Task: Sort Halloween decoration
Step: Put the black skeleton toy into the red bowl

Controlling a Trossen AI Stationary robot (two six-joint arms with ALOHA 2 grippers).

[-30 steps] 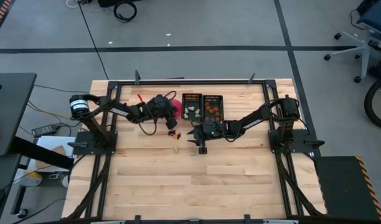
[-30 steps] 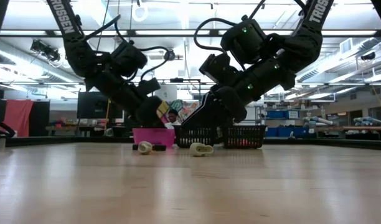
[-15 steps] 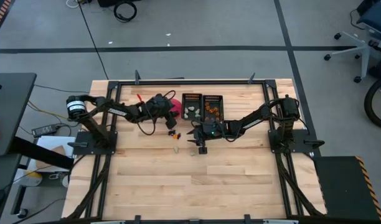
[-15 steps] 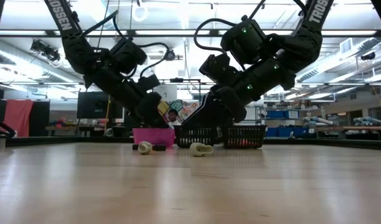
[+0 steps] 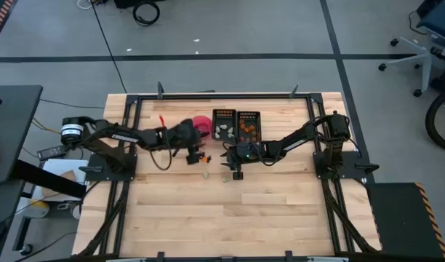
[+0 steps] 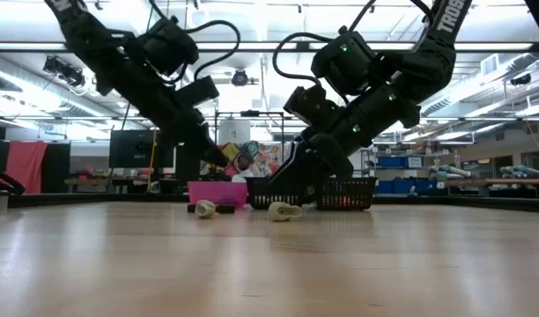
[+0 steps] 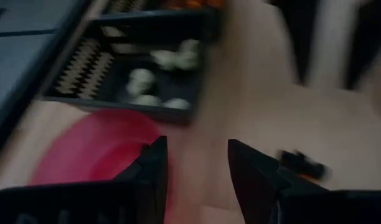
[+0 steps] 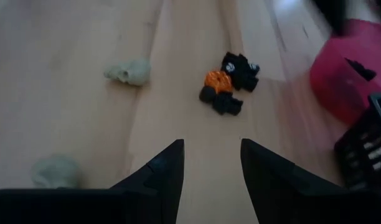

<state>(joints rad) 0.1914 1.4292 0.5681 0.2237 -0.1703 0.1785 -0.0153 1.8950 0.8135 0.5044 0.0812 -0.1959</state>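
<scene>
The left gripper (image 5: 195, 148) hovers left of centre in the high view, fingers (image 7: 154, 163) parted with nothing between them. The right gripper (image 5: 235, 169) sits at centre, fingers (image 8: 168, 163) also apart and empty, above bare table (image 5: 230, 211). Nearest the lower edge, two pale pieces (image 5: 206, 175) (image 5: 225, 177) lie on the wood. Just above them, a small cluster of dark and orange pieces (image 8: 228, 87) sits close to the left gripper. Farther up, the pink bowl (image 5: 202, 124) stands beside two black trays: one (image 5: 223, 125) holds pale pieces, the other (image 5: 249, 125) orange ones.
</scene>
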